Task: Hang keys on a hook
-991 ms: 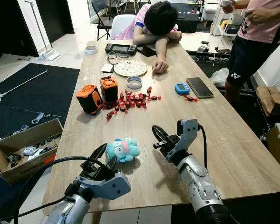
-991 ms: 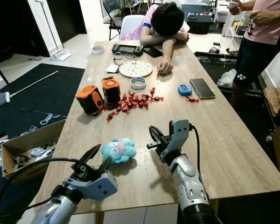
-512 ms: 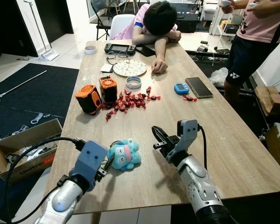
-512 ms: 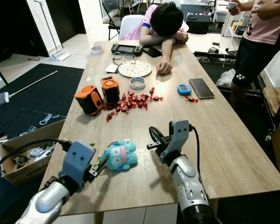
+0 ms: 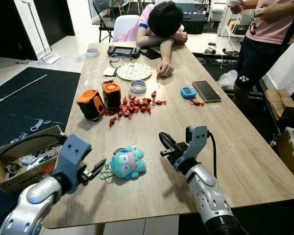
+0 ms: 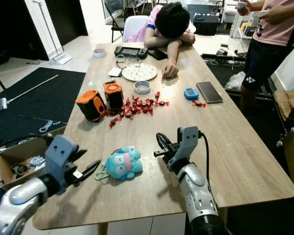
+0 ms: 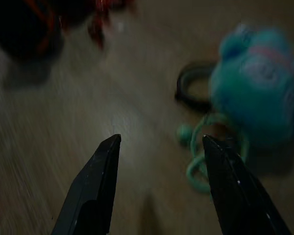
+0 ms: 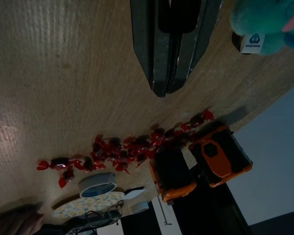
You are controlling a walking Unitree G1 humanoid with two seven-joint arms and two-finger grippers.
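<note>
Long wooden counter (image 5: 245, 161) ran away from the robot, w/ a person slumped head-down at the far end (image 5: 162, 22) and another standing off to the right side (image 5: 264, 29). Mid-counter: two orange-black boxes (image 5: 100, 99) and a scatter of red sweets (image 5: 134, 105).

Task looked barely begun: keys not yet picked up, no hook to be seen, so grasp, carry and hang were all left.

The keys (image 5: 128, 163) lay near the counter's front edge, approx. between the two arms: a teal plush charm w/ pink patch, plus a pale green cord loop (image 7: 206, 147) and a dark ring on its left side. Actual metal keys too blurred to make out.

Left pincer (image 5: 94, 169) sat low, just beside the cord loop, fingers spread wide, nothing in them, tips not yet around it. Right pincer (image 5: 165, 142) hovered to the plush's right, fingers closed together, empty.
</note>
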